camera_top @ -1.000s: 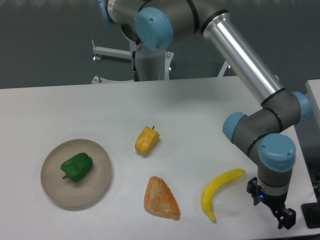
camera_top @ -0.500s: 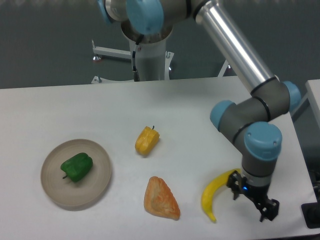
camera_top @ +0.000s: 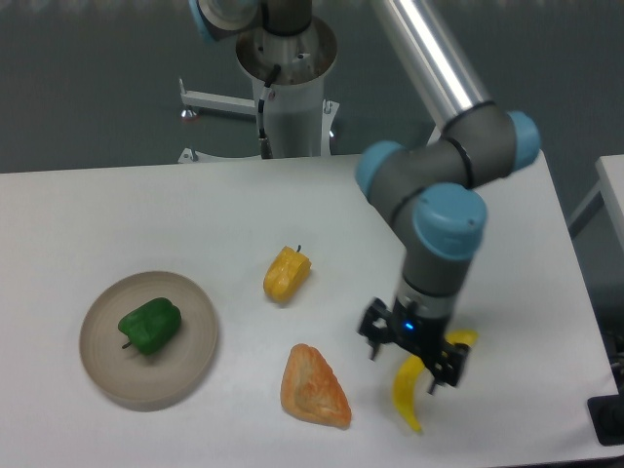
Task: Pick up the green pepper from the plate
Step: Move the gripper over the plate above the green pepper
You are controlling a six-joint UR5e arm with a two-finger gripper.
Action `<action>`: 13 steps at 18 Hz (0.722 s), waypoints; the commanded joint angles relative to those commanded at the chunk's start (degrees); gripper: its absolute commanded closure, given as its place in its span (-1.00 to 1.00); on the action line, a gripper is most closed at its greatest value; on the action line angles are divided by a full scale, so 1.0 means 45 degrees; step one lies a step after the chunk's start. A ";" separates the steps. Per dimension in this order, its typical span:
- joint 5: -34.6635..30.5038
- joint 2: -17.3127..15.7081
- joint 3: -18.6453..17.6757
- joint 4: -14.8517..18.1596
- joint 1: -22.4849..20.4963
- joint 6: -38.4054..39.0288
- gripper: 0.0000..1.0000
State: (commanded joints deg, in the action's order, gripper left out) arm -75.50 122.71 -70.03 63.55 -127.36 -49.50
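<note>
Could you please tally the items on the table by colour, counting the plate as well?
Green: 1, the green pepper
Yellow: 2, the yellow pepper and the banana, partly hidden behind the gripper
Orange: 1, the orange pastry-like wedge
Beige: 1, the plate, with the green pepper on it
Total: 5

The tool (camera_top: pixel 412 353) hangs with its fingers spread above the banana (camera_top: pixel 409 385). The green pepper (camera_top: pixel 150 326) lies on the plate (camera_top: pixel 195 366) far to the tool's right, beyond the orange wedge (camera_top: pixel 313 388) and the yellow pepper (camera_top: pixel 287 274).
</note>
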 joint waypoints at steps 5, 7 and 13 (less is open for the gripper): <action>0.0489 -0.1016 -0.1601 -0.0039 0.0625 0.1700 -1.00; 0.0742 -0.1349 -0.2363 -0.0098 0.1034 0.2286 -1.00; 0.0841 -0.1624 -0.3947 -0.1403 0.2615 0.4124 -1.00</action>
State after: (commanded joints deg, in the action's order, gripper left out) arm -71.72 115.40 -87.79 57.23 -115.59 -30.94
